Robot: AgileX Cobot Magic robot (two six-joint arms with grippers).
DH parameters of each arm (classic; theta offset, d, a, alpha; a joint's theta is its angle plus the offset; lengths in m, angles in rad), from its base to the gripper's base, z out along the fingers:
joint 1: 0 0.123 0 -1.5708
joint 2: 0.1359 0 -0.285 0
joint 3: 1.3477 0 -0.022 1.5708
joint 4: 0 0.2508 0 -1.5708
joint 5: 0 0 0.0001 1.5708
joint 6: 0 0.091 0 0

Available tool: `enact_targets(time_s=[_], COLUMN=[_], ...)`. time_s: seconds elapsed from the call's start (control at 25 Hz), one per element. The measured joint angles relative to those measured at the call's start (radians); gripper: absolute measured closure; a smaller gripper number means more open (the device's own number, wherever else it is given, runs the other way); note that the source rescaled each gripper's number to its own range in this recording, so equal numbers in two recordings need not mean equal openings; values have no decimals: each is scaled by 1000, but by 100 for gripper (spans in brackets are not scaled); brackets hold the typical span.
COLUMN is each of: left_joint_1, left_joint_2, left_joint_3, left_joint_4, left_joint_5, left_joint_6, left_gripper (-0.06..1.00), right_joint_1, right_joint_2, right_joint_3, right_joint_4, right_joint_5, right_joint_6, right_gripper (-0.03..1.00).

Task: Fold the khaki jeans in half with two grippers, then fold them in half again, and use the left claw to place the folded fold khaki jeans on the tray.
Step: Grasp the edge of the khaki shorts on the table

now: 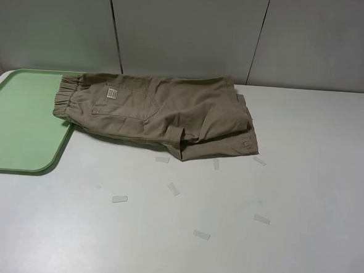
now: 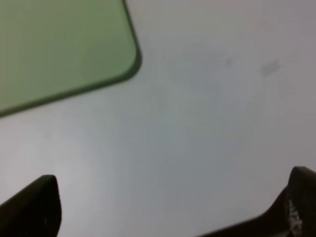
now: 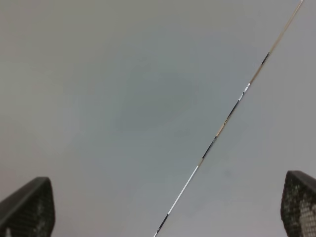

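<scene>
The khaki jeans (image 1: 165, 114) lie folded at the back middle of the white table, white label up. Their elastic waistband end rests over the right rim of the pale-green tray (image 1: 16, 126). Neither arm shows in the exterior high view. In the left wrist view the left claw (image 2: 173, 207) is open and empty above bare table, with a rounded corner of the tray (image 2: 59, 44) ahead of it. In the right wrist view the right gripper (image 3: 168, 212) is open and empty, facing a grey wall. The jeans show in neither wrist view.
Several small clear tape pieces (image 1: 173, 188) lie on the table in front of the jeans. Grey wall panels (image 1: 188, 32) stand behind the table. A thin striped line (image 3: 232, 111) crosses the right wrist view diagonally.
</scene>
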Motion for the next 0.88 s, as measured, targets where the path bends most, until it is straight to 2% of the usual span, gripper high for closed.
enact_targets(time_s=[0.28,0.44,0.64,0.88], left_joint_1=[0,0,0,0], left_joint_2=[-246,-255,-256,-256], left_joint_3=[2,23,124,130], left_joint_4=[-28,-54,-97,-104], left_joint_5=[-82,-93,-91,-89], left_joint_6=[0,0,21,38], left_gripper=[-6,-6,-6,-6], right_joint_1=[0,0,3,3], right_joint_2=[0,0,0,0], right_joint_3=[0,0,0,0], right_joint_4=[2,2,6,13], right_joint_5=[0,-2,-3,-4], right_joint_6=[0,0,0,0], right_gripper=[-2,-2,-2,-2])
